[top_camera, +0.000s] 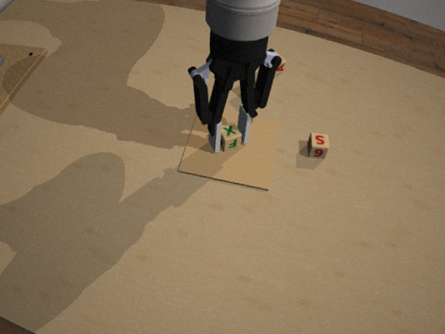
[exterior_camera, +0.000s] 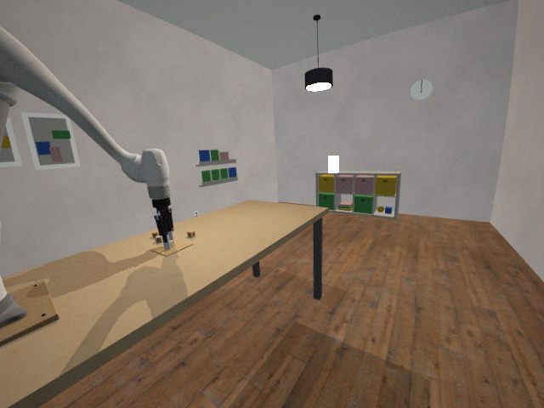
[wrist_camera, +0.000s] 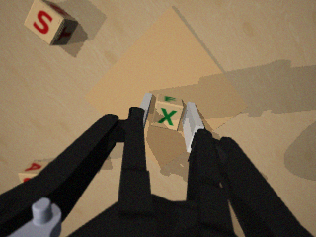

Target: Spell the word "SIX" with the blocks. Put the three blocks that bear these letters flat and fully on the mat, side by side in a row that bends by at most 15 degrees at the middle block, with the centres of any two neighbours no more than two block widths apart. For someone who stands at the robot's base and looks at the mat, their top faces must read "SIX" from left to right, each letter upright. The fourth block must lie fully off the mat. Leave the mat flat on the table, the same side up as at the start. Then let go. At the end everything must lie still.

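Bracketing the X block: risks at the grasp

The X block (top_camera: 231, 136) is seen upright on the mat (top_camera: 253, 165), near its middle in the top view. It is flanked by the hand (top_camera: 229, 140), whose jaws are narrowed to roughly a third of their range; no firm grip is judged to be made yet. If one pad lands first, the block could be twisted or pushed, and the mat could be dragged across the surface (top_camera: 330, 265). The S block (top_camera: 318, 144) is left off the mat, well apart.
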You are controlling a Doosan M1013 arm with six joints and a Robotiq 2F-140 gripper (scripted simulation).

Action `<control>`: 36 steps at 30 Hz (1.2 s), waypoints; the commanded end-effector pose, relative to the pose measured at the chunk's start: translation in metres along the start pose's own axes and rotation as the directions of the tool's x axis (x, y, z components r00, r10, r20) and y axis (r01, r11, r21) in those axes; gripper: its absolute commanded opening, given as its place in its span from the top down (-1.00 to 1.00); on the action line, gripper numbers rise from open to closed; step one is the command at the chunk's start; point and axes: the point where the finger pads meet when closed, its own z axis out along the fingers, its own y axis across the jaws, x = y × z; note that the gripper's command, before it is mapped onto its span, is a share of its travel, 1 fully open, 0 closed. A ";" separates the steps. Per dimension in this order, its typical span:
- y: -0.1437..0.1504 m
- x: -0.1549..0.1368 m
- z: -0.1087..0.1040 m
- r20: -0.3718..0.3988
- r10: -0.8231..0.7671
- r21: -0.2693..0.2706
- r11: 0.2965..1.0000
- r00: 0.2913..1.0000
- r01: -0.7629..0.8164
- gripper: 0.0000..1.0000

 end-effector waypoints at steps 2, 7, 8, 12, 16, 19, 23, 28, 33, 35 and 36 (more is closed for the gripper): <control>0.000 0.000 0.002 0.002 -0.004 0.001 1.000 1.000 0.004 0.44; 0.000 0.000 0.002 0.002 -0.004 0.001 1.000 1.000 0.004 0.68; 0.000 0.000 0.002 0.002 -0.004 0.001 1.000 1.000 0.004 0.68; 0.000 0.000 0.002 0.002 -0.004 0.001 1.000 1.000 0.004 0.68; 0.000 0.000 0.002 0.002 -0.004 0.001 1.000 1.000 0.004 0.68; 0.000 0.000 0.002 0.002 -0.004 0.001 1.000 1.000 0.004 0.68; 0.000 0.000 0.002 0.002 -0.004 0.001 1.000 1.000 0.004 0.68; 0.000 0.000 0.002 0.002 -0.004 0.001 1.000 1.000 0.004 0.68; 0.000 0.000 0.002 0.002 -0.004 0.001 1.000 1.000 0.004 0.68; 0.000 0.000 0.002 0.002 -0.004 0.001 1.000 1.000 0.004 0.68; 0.000 0.000 0.002 0.002 -0.004 0.001 1.000 1.000 0.004 0.68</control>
